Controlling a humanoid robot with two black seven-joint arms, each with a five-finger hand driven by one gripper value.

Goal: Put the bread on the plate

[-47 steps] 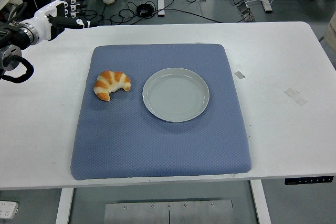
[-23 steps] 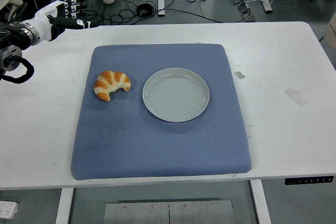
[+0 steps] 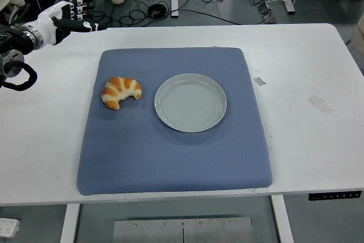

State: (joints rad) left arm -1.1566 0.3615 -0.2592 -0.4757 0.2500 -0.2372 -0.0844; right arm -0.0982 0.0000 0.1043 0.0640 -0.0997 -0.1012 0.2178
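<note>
A golden croissant lies on the blue mat, just left of an empty pale grey plate. The two do not touch. My left hand hovers over the table's far left corner, well up and to the left of the croissant. Its fingers are stretched out flat and hold nothing. The right arm does not show in the head view.
The mat covers the middle of the white table. Two bits of tape stick to the table on the right. Cables and desk legs crowd the floor behind the far edge.
The left hand has not moved. The croissant and the plate have stayed where they were.
</note>
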